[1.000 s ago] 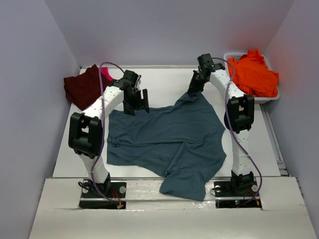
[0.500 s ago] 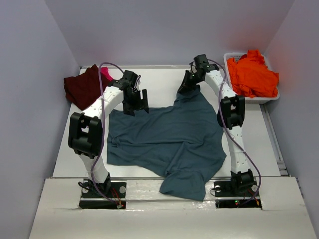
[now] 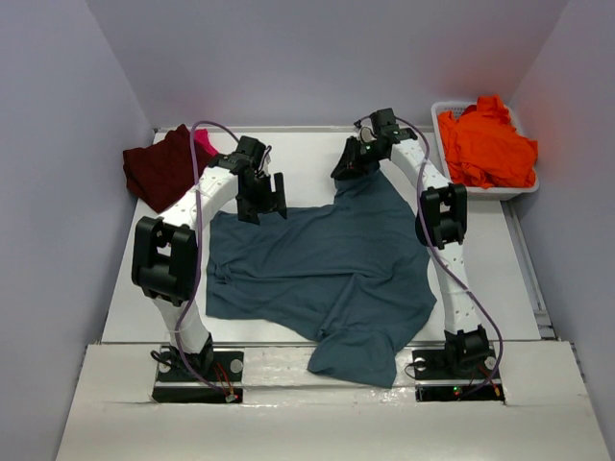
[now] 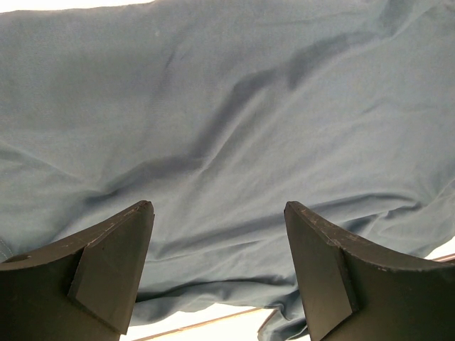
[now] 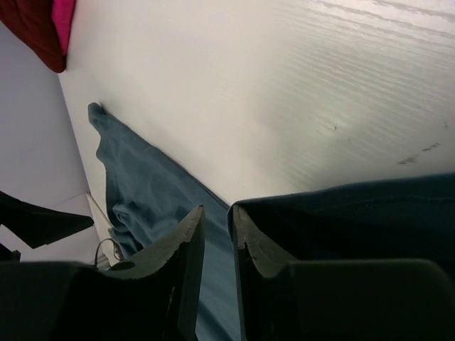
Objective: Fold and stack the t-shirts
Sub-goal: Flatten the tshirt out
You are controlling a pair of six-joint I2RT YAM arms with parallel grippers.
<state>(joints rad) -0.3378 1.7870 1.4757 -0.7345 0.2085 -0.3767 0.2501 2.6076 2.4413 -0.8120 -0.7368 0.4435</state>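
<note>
A slate teal-blue t-shirt [image 3: 317,269] lies spread on the white table, and its near part reaches onto the front strip between the arm bases. My right gripper [image 3: 348,165] is opening at the shirt's far right corner, which is still lifted above the table. In the right wrist view the cloth [image 5: 355,213] drapes over one finger of that gripper [image 5: 215,209]. My left gripper [image 3: 269,197] hovers open over the shirt's far left edge, with cloth [image 4: 227,106] filling its view between the spread fingers [image 4: 218,206]. A dark maroon shirt [image 3: 159,168] and a bright pink one [image 3: 204,144] lie at the far left.
A white plastic tub [image 3: 527,187] at the far right holds the vivid orange shirt [image 3: 485,144]. Grey walls close in the table on three sides. The maroon shirt [image 5: 28,28] and the pink shirt [image 5: 62,18] also show in the right wrist view.
My right gripper has moved left along the table's far side, drawing the shirt's held corner with it. The left arm has not moved.
</note>
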